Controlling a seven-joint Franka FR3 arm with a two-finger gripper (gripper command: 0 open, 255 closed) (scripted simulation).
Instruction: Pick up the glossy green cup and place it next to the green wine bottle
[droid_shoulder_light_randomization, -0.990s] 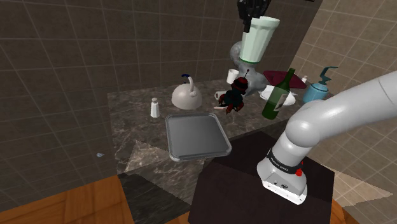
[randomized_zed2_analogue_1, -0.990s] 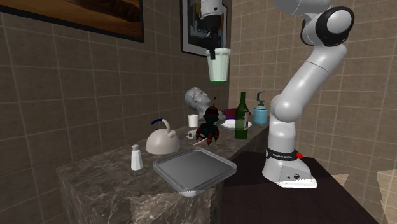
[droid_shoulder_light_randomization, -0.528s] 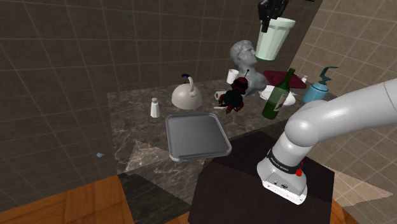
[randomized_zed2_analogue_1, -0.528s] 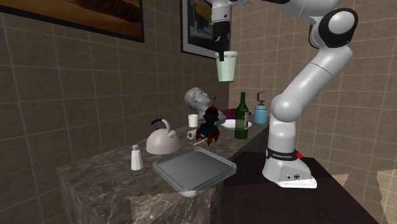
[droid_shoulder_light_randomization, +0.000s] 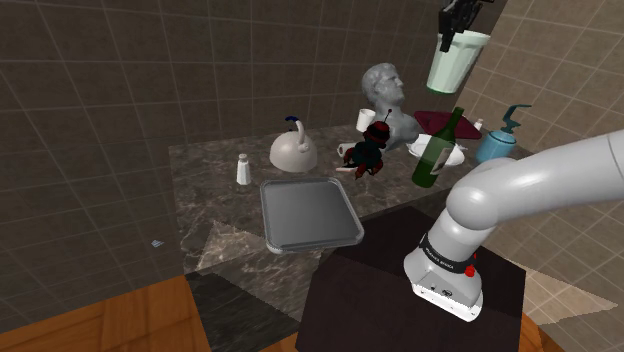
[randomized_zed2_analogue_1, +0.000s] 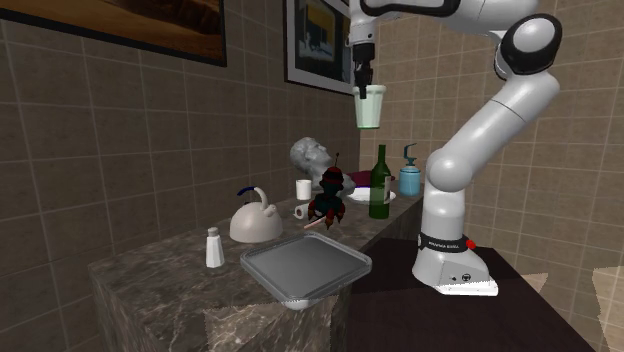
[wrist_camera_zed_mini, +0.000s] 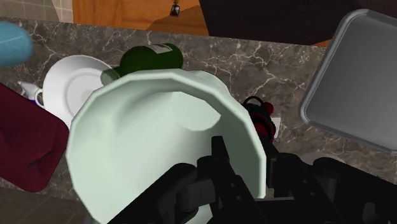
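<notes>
The gripper is clamped on the pale green cup's rim, high in open air above the green wine bottle at the counter's edge.

Your pale green cup is a glossy, faceted tumbler, wider at the rim than at the base. It hangs close to upright, high in the air, with the gripper pinching its rim: one finger inside, one outside. Seen from the wrist, its open mouth faces you. Your dark green wine bottle stands upright on the marble counter well below the cup, its slim neck pointing up and its body showing just past the cup's wall.
</notes>
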